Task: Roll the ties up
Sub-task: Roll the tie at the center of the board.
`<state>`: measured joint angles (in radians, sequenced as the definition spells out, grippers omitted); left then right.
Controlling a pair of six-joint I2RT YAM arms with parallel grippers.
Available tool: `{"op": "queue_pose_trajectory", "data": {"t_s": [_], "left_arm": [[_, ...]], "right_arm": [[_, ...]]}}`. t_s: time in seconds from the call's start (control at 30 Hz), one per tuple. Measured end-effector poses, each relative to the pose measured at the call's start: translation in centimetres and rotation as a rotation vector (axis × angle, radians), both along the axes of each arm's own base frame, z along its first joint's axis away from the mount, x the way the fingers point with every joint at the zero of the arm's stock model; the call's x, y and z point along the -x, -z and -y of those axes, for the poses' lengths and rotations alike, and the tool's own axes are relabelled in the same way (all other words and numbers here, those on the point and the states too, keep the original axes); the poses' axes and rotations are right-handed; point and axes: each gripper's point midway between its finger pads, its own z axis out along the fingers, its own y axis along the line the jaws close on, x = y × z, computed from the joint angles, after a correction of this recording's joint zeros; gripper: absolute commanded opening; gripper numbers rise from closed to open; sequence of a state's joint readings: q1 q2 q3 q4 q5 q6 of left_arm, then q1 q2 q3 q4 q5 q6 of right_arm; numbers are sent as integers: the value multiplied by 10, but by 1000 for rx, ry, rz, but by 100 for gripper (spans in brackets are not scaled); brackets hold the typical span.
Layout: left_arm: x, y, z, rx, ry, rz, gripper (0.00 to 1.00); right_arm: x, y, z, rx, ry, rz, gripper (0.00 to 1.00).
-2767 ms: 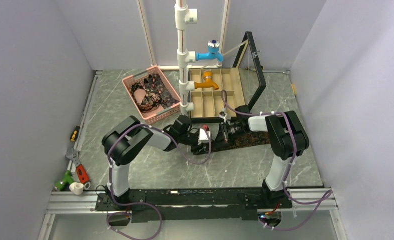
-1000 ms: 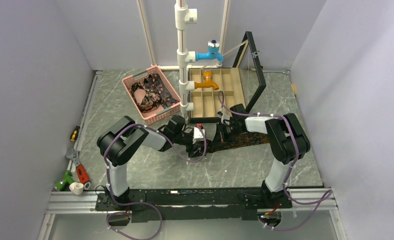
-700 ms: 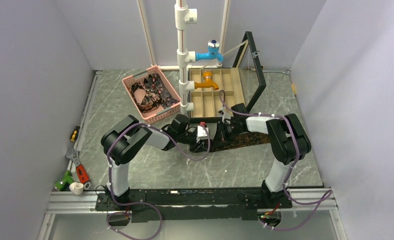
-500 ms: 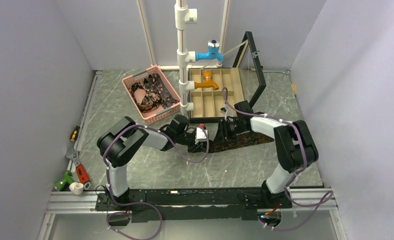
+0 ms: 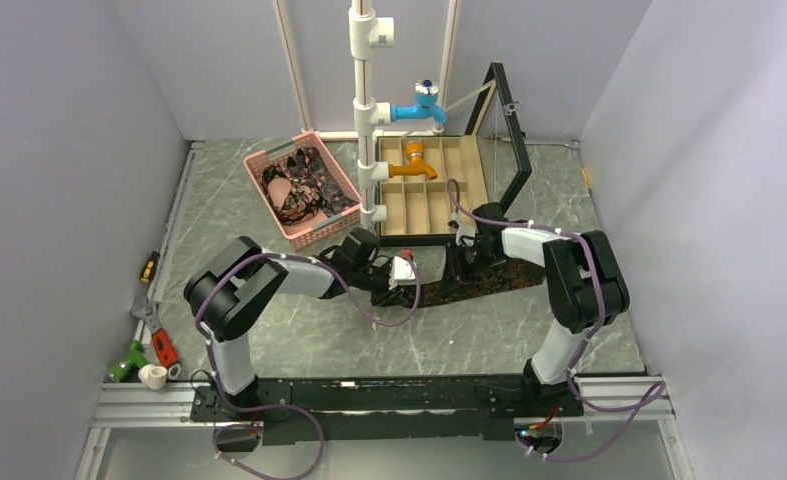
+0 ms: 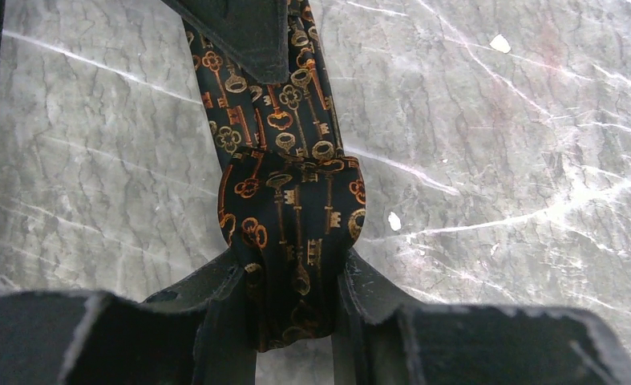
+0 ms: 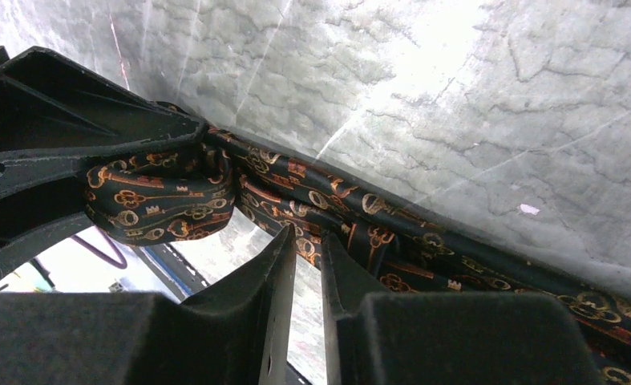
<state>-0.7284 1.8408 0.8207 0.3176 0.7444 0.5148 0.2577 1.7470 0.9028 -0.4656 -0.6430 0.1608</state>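
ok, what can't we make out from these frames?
Top view: the tie, rolled end hidden under the left wrist.
Left wrist view: the roll's lower part is buried between the fingers of the left end effector; turn count unknown.
Right wrist view: whether the right end effector pinches the tie is unclear; the tie's far end is cut off at the frame edge.
Top view: ties in the pink basket are tangled, too small to count.
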Motion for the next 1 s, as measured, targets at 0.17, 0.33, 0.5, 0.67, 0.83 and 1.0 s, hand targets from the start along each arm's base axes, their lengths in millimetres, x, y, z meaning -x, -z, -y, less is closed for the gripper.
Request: {"op": "queue_pose_trajectory", "data": {"t_s": [0.17,0.33,0.5,0.67,0.83,1.0], "left_arm": [[-4,-2,-4,-39,-68,-20,26],[-10,-1,-10,-77,-145,-31,26],[-10,-1,-11,-99,-153,-9,28],[-10,-1,-11,-117,-137,28,30],[-10,0,-11,-133,-129,43,30],[-9,0,-10,-142,-121,52,31]], "right_arm": [[0,1,-2,-15,-3,-21,20],[2,1,-9,-31,-18,-24,21],[8,-1,-15,-41,-39,-16,32],[10,-13,-23,-85,-38,4,58],[13,-41,-37,-174,-44,50,62],[13,-48,-54,-234,-57,50,61]]}}
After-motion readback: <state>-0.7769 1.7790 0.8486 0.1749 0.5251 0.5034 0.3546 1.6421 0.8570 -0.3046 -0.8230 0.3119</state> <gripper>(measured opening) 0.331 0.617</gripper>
